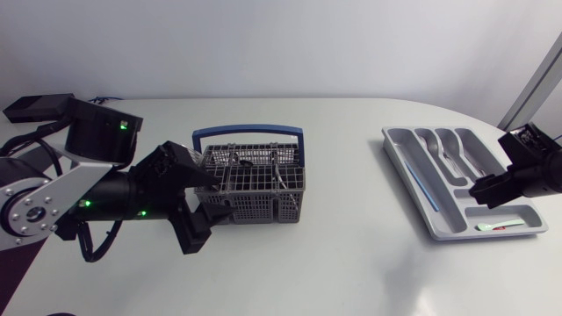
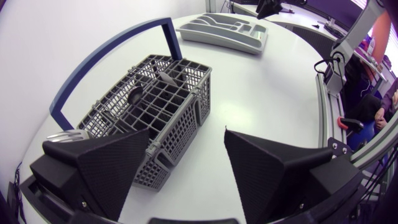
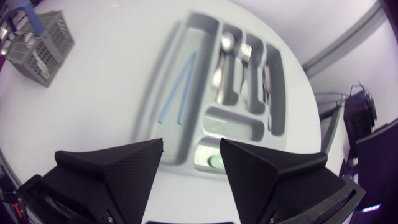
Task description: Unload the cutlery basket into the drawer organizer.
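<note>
The grey mesh cutlery basket [image 1: 255, 182] with a blue handle [image 1: 248, 132] stands mid-table and holds a few utensils [image 2: 138, 93]. My left gripper [image 1: 200, 219] is at the basket's near left corner, open; in the left wrist view that corner of the basket [image 2: 155, 106] sits against one finger [image 2: 106, 168]. At the right lies the grey drawer organizer [image 1: 413, 167] with spoons and forks [image 3: 242, 56] and blue sticks [image 3: 179, 87]. My right gripper [image 3: 191, 165] hangs open over its near end, above a small green piece [image 3: 216, 162], holding nothing.
Bare white tabletop [image 1: 351, 254] lies between basket and organizer. The organizer [image 2: 224, 28] appears far ahead of the left gripper. The basket [image 3: 37, 46] shows far off in the right wrist view. The table's rounded edge runs just beyond the organizer.
</note>
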`<state>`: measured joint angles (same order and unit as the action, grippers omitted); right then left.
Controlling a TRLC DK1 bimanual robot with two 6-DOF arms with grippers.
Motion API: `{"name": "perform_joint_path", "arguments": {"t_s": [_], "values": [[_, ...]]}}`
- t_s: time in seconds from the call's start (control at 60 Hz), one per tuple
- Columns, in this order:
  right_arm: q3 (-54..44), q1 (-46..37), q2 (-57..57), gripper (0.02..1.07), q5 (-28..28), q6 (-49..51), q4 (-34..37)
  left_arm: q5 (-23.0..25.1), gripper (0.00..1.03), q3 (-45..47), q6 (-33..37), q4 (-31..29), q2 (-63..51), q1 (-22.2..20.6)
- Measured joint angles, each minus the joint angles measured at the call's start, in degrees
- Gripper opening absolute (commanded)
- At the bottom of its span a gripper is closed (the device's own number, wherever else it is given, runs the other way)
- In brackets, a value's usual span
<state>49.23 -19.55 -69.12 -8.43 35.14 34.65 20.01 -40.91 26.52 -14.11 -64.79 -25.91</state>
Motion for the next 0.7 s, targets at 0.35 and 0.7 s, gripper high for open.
{"name": "perform_joint_path", "arguments": {"t_s": [0.35,0.7], "values": [[0.9,30.7,10.9,0.73,-2.4,-15.0,3.5,-3.9,0.98,-2.0,-1.7,-0.6,0.2,-0.3],[4.3,43.0,4.0,0.73,-3.8,-25.4,-0.8,-5.4,0.98,-6.4,-3.7,-2.0,-0.4,-0.5]]}}
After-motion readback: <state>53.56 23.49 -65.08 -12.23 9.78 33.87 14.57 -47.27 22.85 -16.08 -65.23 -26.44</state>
